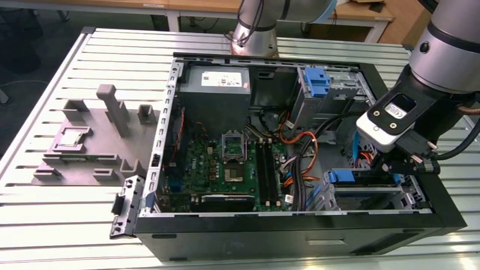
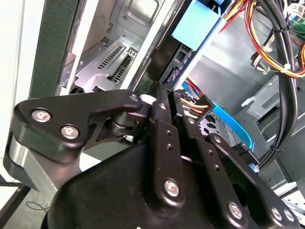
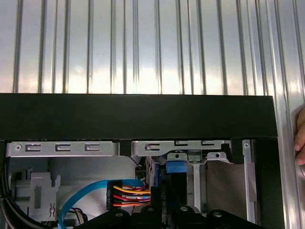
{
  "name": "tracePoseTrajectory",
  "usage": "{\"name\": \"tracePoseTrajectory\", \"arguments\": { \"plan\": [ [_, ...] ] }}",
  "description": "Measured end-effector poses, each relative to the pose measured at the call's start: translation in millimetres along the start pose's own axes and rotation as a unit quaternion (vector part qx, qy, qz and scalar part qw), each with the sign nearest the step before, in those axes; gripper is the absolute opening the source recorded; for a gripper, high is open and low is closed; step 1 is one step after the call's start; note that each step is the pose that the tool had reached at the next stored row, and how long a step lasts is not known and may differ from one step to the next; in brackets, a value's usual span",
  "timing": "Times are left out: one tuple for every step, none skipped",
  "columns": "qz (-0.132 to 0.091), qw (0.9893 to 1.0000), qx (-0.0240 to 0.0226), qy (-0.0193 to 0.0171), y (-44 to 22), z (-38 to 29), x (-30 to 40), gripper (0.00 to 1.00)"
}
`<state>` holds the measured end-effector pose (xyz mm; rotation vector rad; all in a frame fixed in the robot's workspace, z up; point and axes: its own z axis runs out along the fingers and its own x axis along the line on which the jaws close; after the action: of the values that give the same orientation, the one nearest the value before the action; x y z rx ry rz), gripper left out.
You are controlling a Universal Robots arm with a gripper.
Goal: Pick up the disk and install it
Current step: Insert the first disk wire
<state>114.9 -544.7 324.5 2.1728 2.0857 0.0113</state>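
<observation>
The disk [image 1: 358, 178] sits low in the drive bay of the open computer case [image 1: 300, 236], just beside the hand [image 1: 405, 164]. It stands on edge, its blue bracket showing; which way its long axis runs I cannot tell. Whether the hand is open or closed cannot be told. Red, yellow and black cables [image 2: 274, 43] and a blue cable [image 3: 81, 200] crowd close around it. The case rests on a ribbed metal bench [image 1: 67, 202].
</observation>
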Motion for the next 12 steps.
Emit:
{"name": "tracePoseTrajectory", "arguments": {
  "plan": [
    [0.000, 1.0000, 0.0000, 0.0000, 0.0, 0.0, 0.0, 0.17],
    [0.000, 1.0000, 0.0000, 0.0000, 0.0, 0.0, 0.0, 0.17],
    [0.000, 1.0000, 0.0000, 0.0000, 0.0, 0.0, 0.0, 0.17],
    [0.000, 1.0000, 0.0001, 0.0009, -0.1, 0.5, 0.1, 0.18],
    [0.000, 1.0000, 0.0001, 0.0009, -0.1, 0.4, 0.1, 0.18],
    [0.000, 1.0000, 0.0001, 0.0007, 0.0, -0.6, 0.0, 0.18],
    [0.000, 1.0000, 0.0000, 0.0002, 0.2, -2.6, -0.2, 0.24],
    [0.000, 1.0000, 0.0000, 0.0001, 0.4, -4.5, -0.4, 0.24],
    [0.000, 1.0000, 0.0000, 0.0002, 0.6, -6.4, -0.5, 0.24],
    [0.000, 1.0000, 0.0000, 0.0001, 0.9, -8.6, -0.7, 0.24],
    [0.000, 1.0000, 0.0000, 0.0000, 1.0, -10.6, -0.9, 0.24],
    [0.000, 1.0000, 0.0000, 0.0001, 1.2, -12.3, -1.0, 0.24]
  ]
}}
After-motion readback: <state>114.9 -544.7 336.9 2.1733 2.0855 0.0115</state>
